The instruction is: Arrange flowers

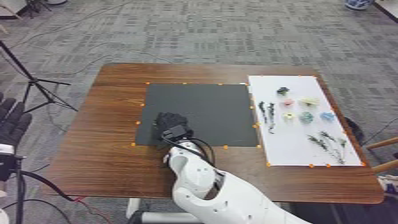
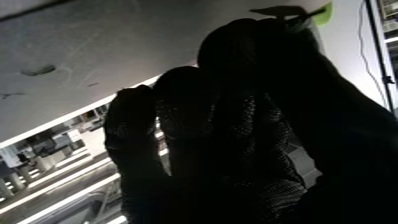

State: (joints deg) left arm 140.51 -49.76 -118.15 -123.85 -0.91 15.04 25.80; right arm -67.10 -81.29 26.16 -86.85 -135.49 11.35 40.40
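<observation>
Over the left part of the dark mat (image 1: 200, 100), nearer my side, here's my right hand (image 1: 171, 121), and it has something! Its fingers (image 2: 233, 42) and thumb (image 2: 298, 60) come together at the tips on a small leafy piece (image 2: 322, 15), green on one side, dark on the other. So, as I read it, we're at the laying-down step: one bit of greenery going onto the mat. The next move calls for a gentle one: settle the piece flat, then ease the pinch apart without dragging it. A leaf that light could cling to the glove or twist on the way out.

And where's the rest? Well off to the right of that hand, on the white sheet (image 1: 289, 145): a pink flower (image 1: 287, 102), a cream one (image 1: 308, 101), a yellow one (image 1: 289, 116), a teal one (image 1: 306, 117) and a blue one (image 1: 327, 116), with dark stems (image 1: 271, 119) beside them and thin sprigs (image 1: 330, 145) nearer me. My left hand (image 1: 12, 122) waits out past the table's (image 1: 98, 150) left side, fingers extended, carrying nothing.
</observation>
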